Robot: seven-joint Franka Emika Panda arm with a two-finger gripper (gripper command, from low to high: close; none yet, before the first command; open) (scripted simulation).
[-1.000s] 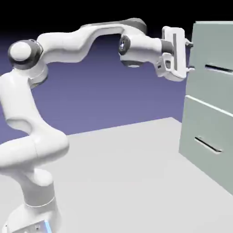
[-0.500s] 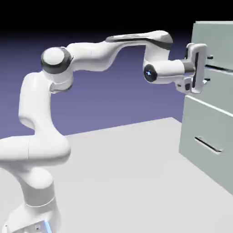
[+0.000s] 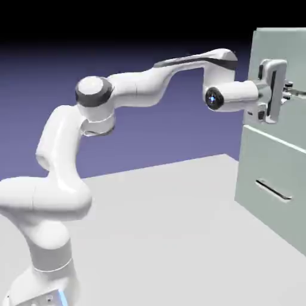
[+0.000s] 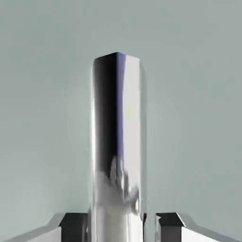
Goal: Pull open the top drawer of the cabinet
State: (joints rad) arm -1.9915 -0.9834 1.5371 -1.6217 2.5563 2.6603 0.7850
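Observation:
The pale grey-green cabinet (image 3: pixel 258 130) stands at the exterior view's right. Its top drawer (image 3: pixel 296 60) looks flush with the cabinet. My gripper (image 3: pixel 289 92) is pressed up to that upper front, at the drawer's thin dark bar handle. In the hand view the top drawer (image 4: pixel 47 94) fills the picture and its shiny bar handle (image 4: pixel 116 132) runs up the middle. The gripper (image 4: pixel 122 229) has one grey fingertip (image 4: pixel 75 228) against the bar's left side and the other close on its right, open around the handle.
The identical lower drawer front (image 3: pixel 269 164) with its own bar handle (image 3: pixel 274 190) lies below my hand. The grey table (image 3: pixel 179 227) stretches from the robot's base to the cabinet's foot.
The arm stretched further right and the hand moved in onto the top drawer's handle. The fingers, wide apart before, have narrowed around the bar. The drawer front has not moved.

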